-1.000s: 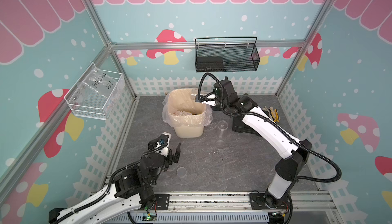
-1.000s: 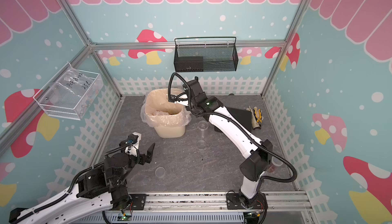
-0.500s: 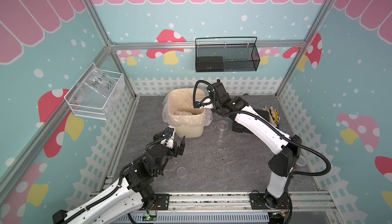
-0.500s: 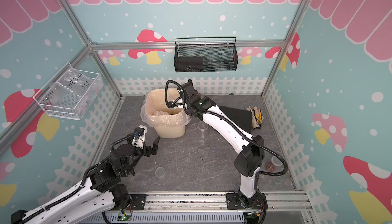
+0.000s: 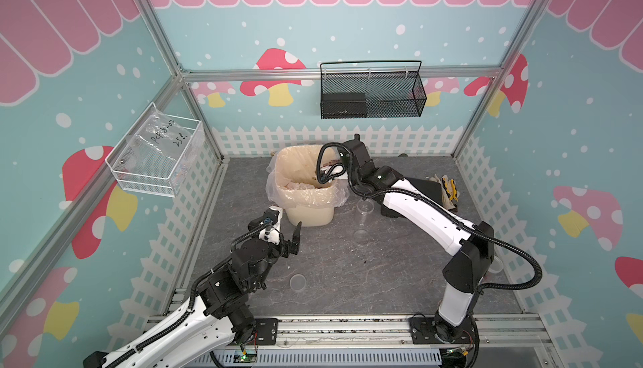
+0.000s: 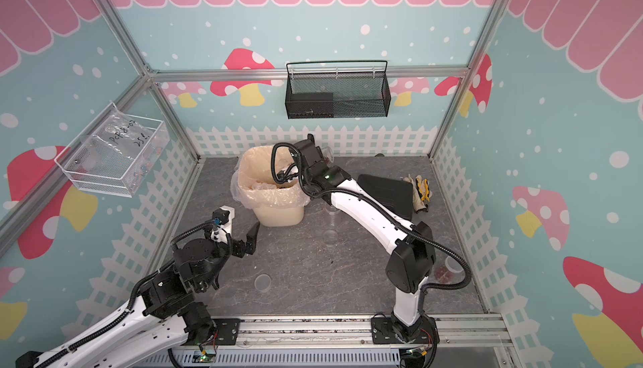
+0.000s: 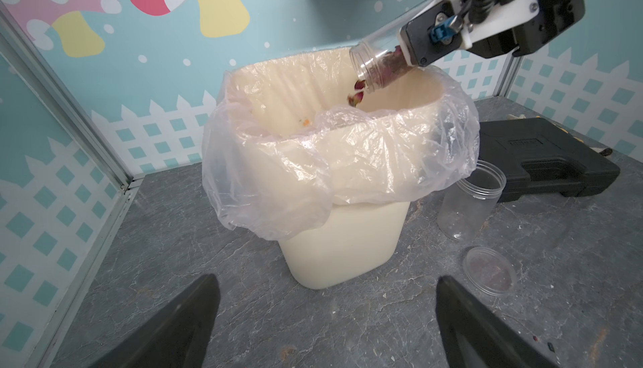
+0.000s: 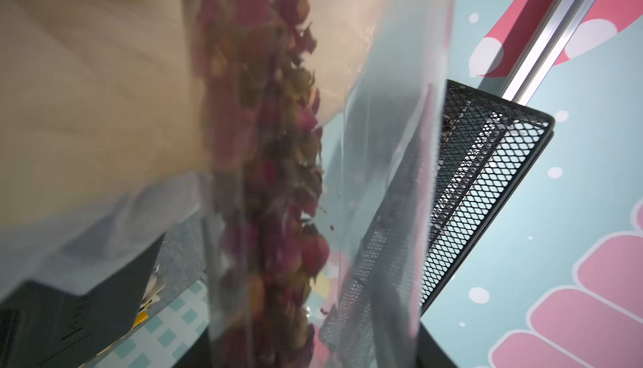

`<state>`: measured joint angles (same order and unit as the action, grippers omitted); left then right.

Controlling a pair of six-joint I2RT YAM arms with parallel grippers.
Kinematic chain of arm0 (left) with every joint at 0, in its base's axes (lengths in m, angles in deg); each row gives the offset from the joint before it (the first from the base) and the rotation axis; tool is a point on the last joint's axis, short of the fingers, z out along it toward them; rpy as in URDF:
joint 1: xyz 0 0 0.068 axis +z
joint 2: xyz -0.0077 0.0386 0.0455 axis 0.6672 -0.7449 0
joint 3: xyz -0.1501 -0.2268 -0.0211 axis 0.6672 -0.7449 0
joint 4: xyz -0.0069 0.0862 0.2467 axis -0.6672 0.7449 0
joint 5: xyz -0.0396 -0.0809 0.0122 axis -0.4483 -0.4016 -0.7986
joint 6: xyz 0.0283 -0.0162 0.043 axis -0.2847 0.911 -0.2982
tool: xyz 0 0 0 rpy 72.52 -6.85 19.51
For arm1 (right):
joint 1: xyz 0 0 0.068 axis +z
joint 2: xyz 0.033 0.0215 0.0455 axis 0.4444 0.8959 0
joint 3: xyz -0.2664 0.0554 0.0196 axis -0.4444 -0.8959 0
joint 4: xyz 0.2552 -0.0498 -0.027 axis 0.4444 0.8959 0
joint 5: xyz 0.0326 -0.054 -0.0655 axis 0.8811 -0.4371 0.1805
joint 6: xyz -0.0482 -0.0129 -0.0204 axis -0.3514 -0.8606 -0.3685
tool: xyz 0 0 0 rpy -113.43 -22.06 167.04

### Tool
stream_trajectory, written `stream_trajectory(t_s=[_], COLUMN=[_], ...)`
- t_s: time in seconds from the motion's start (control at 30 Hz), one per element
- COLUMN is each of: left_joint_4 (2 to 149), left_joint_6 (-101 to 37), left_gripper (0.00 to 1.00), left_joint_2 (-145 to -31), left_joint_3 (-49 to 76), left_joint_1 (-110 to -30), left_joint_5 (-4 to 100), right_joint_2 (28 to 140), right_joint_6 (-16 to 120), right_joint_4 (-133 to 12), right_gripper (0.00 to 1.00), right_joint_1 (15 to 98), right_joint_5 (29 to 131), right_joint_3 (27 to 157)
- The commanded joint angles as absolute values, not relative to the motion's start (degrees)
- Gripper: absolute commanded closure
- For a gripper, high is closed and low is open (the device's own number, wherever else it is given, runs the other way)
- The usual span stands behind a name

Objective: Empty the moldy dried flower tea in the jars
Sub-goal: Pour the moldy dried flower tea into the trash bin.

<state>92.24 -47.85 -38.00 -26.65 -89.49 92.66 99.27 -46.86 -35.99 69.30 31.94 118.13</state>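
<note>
My right gripper (image 5: pixel 334 169) is shut on a clear jar (image 7: pixel 374 65), which it holds tilted mouth-down over the cream bin (image 5: pixel 308 211). The moldy dried flower tea (image 8: pixel 278 174) lies reddish-brown along the jar's lower side, and a few buds (image 7: pixel 358 94) are dropping into the lined bin (image 7: pixel 342 255). An empty jar (image 5: pixel 365 206) stands upright beside the bin. By the right fence a third jar (image 6: pixel 449 268) shows reddish bits, partly hidden by the arm. My left gripper (image 5: pixel 283 234) hovers open above the table in front of the bin, holding nothing.
Clear lid discs lie on the table, one (image 5: pixel 362 236) near the empty jar and one (image 5: pixel 298 282) toward the front. A black case (image 5: pixel 421 188) and gloves (image 5: pixel 447 188) sit at the back right. A black mesh basket (image 5: pixel 372 94) hangs on the back wall.
My right gripper has turned at the bin's rim and tipped the jar, so tea is spilling out. My left arm has hardly moved, still open.
</note>
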Motion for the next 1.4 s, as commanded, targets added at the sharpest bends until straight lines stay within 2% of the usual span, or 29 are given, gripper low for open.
stream_trajectory(t_s=[0.0,0.5,1.37], left_joint_4=[93.1,94.2,94.4], left_joint_6=[-47.6,-47.9,-48.0], left_gripper=[0.01,0.01,0.01], left_joint_2=[-37.8,-37.6,-37.5], left_joint_3=[-27.0,-26.8,-26.8], left_joint_1=[-89.1,-89.1,-89.1], left_joint_5=[93.4,93.4,93.3], right_joint_2=[96.7,94.5,95.9], right_joint_6=[-55.7,-68.1,-71.3], right_joint_4=[-42.9,-51.7,-51.0], right_gripper=[1.00,1.00,1.00], right_joint_1=[69.5,69.6,70.5], right_joint_5=[29.7,30.0,30.1], right_joint_3=[115.3,111.5,113.4])
